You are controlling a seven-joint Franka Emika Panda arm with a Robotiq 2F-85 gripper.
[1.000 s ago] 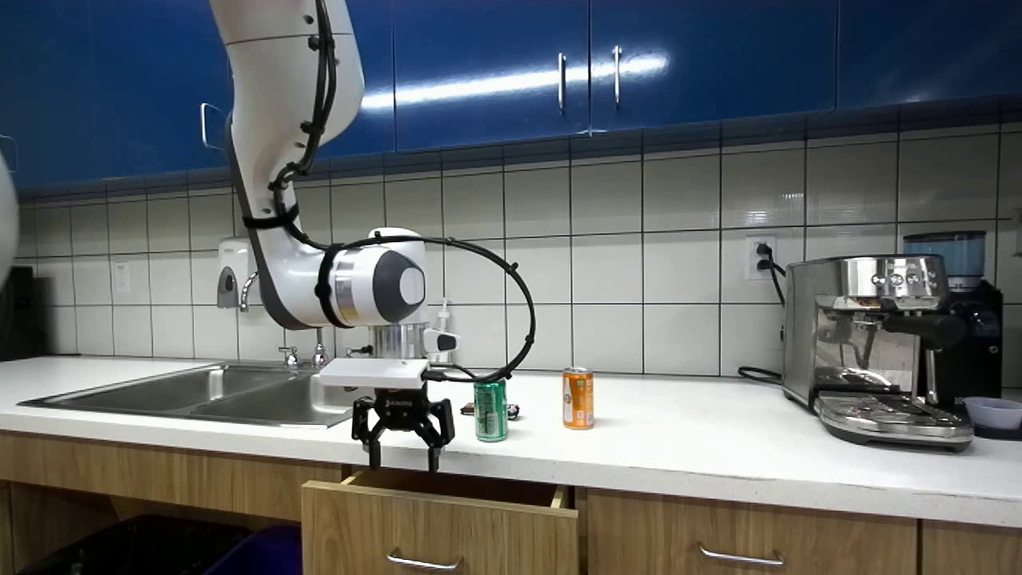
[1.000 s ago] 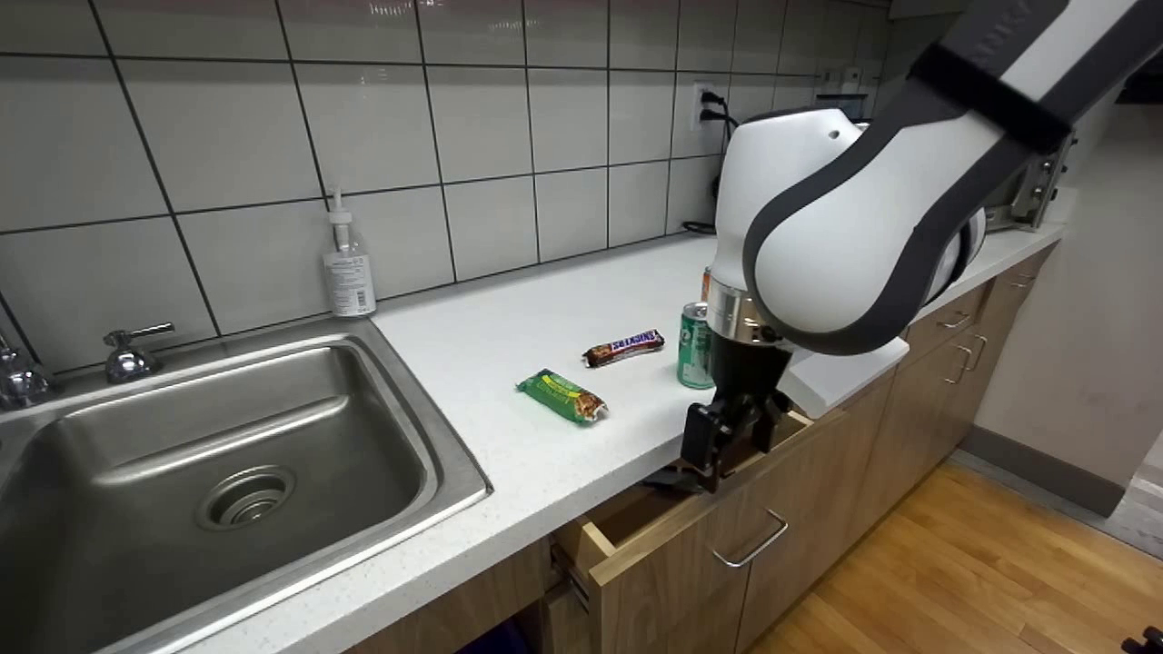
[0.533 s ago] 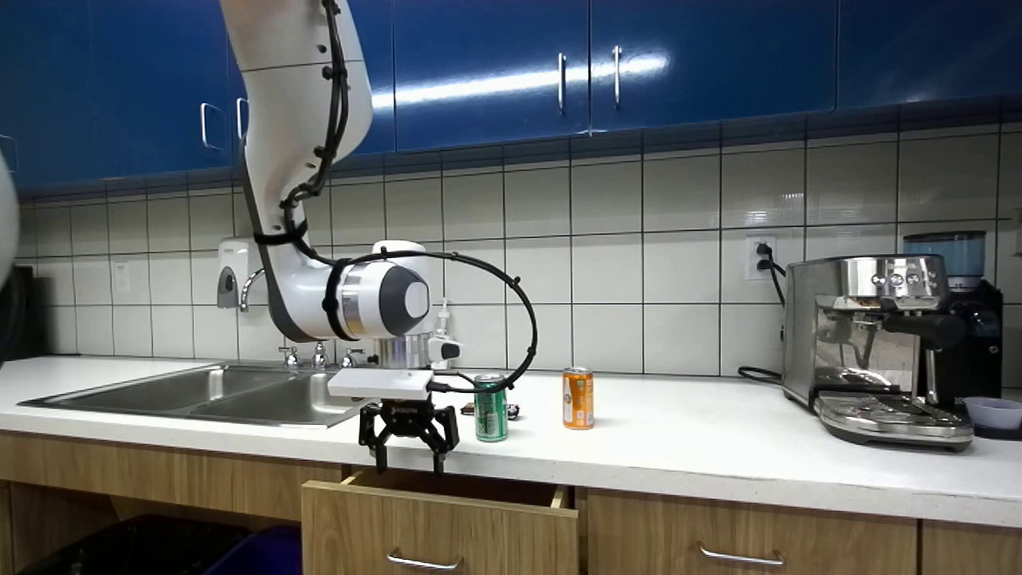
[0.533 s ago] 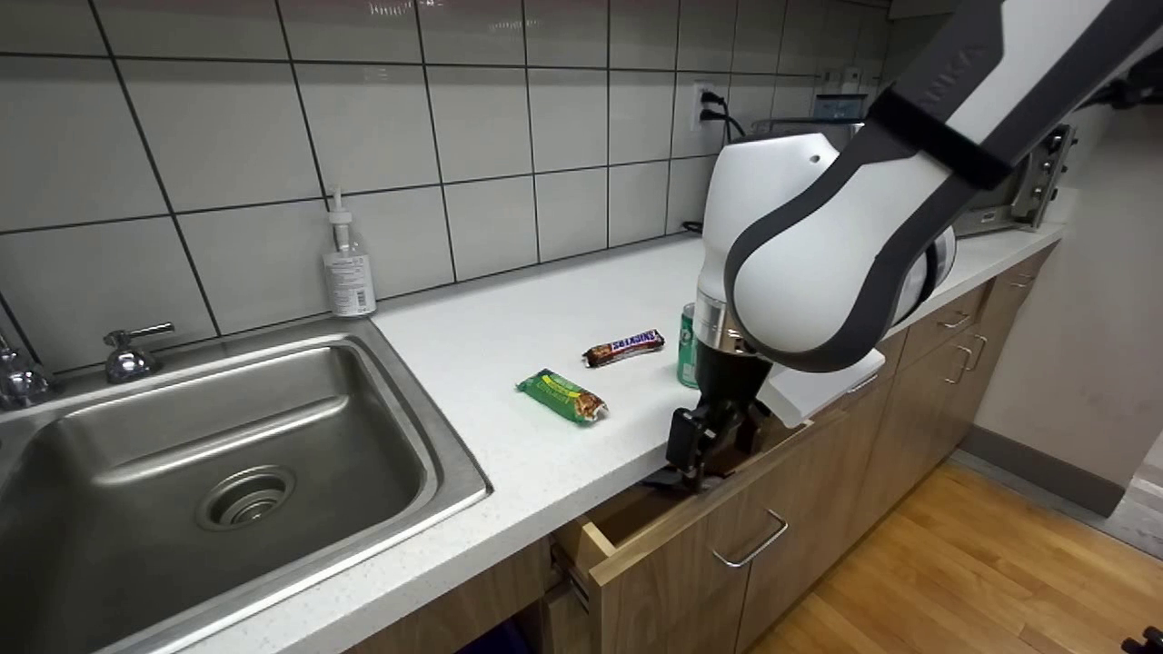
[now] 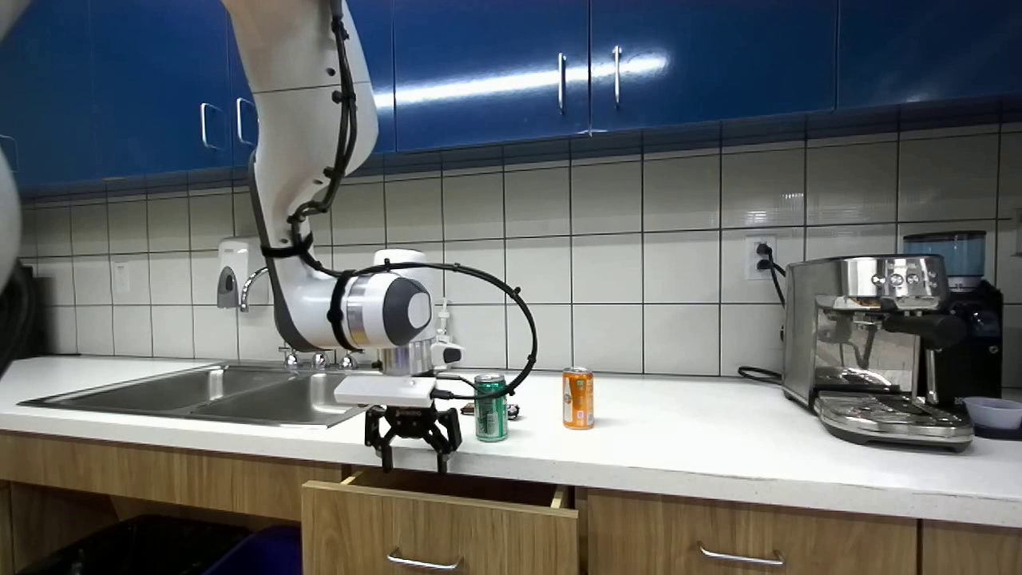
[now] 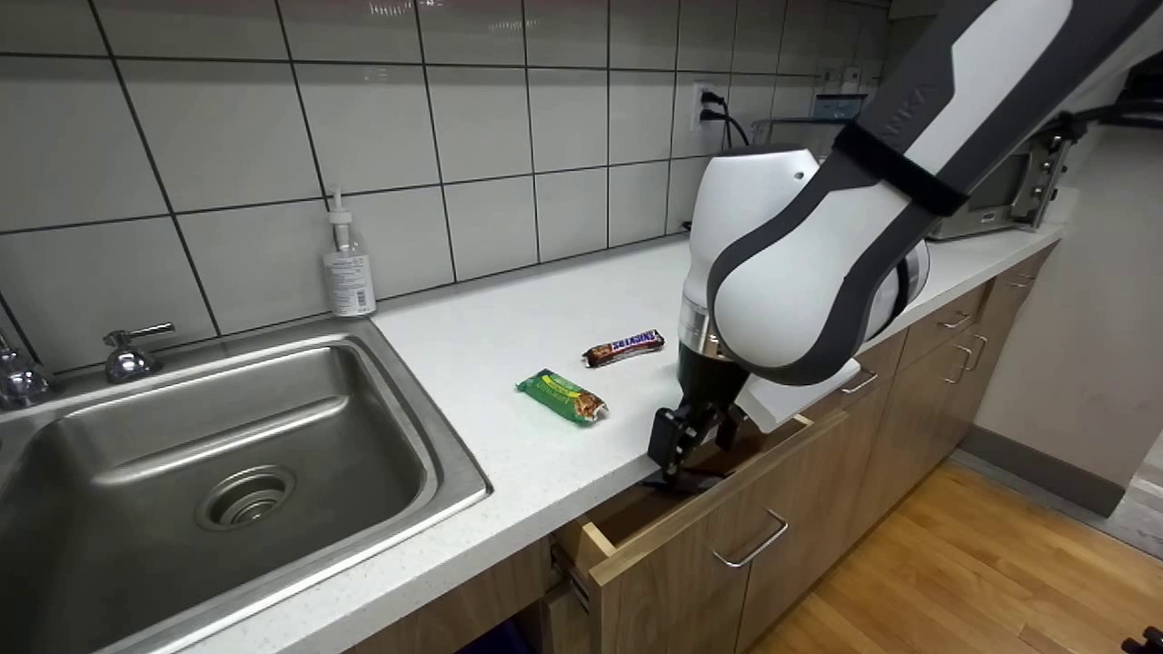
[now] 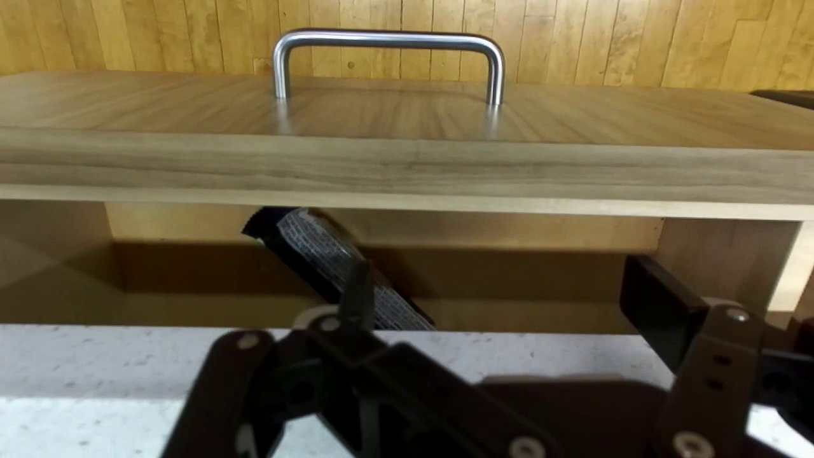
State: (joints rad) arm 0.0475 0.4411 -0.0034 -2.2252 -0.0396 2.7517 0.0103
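Note:
My gripper [image 5: 415,463] is open and empty, pointing down over the open wooden drawer [image 5: 439,527] at the counter's front edge. It also shows in an exterior view [image 6: 698,459] and in the wrist view [image 7: 499,286]. A dark wrapped bar [image 7: 318,254] with small white print lies slanted in the drawer. One fingertip overlaps it in the wrist view; contact cannot be told. A green can [image 5: 490,423] stands on the counter beside the gripper, with an orange can [image 5: 578,399] farther along. A Snickers bar [image 6: 623,348] and a green packet [image 6: 561,397] lie on the counter.
A steel sink [image 6: 454,445] is set in the counter [image 6: 509,481], with a soap bottle [image 6: 349,277] behind it. A coffee machine [image 5: 870,351] stands at the far end. Blue cabinets [image 5: 495,48] hang above. The drawer handle [image 7: 388,39] sticks out in front.
The arm has shifted a little, bringing the open gripper back from the drawer front toward the counter. The green can has become hidden behind the arm in an exterior view.

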